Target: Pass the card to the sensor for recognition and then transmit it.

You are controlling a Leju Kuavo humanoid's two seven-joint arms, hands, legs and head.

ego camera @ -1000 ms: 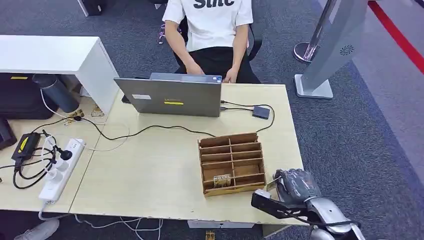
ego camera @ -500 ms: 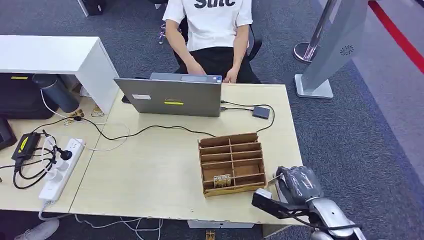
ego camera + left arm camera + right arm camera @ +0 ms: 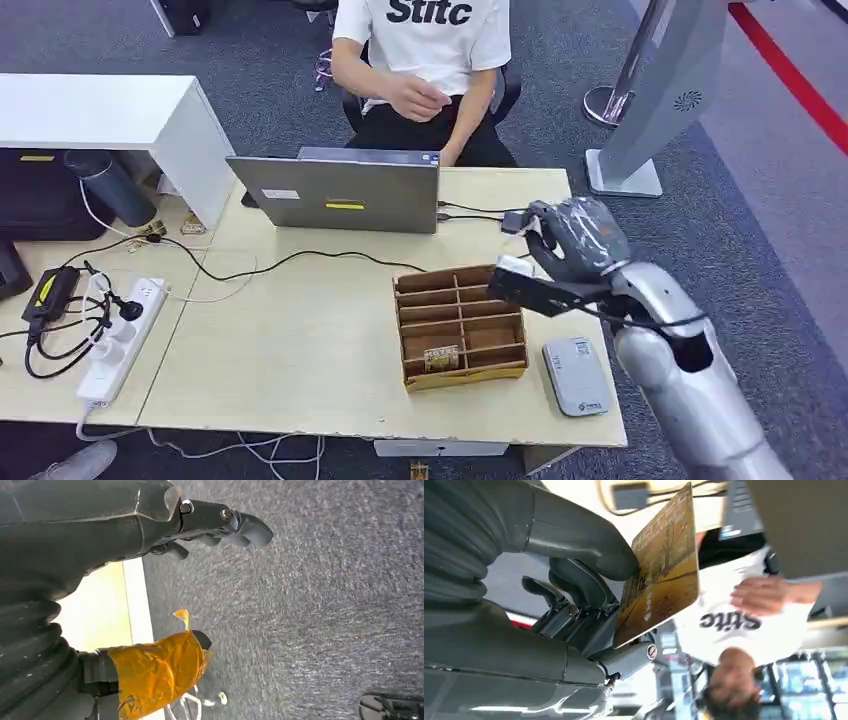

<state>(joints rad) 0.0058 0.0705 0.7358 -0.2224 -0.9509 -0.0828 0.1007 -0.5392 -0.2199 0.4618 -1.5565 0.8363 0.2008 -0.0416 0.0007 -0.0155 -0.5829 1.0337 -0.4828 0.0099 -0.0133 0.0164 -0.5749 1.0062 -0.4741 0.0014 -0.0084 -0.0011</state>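
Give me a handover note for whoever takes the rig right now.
Right hand pinches the card, raised over the table's far right side, near the person.
Left hand holds nothing, hanging over the carpet.
Sensor lies flat on the table, right of the wooden box; another card stands in the box.
Done: card picked up. Whether it was scanned can't be told from these views.
Left: hand the card to the person.
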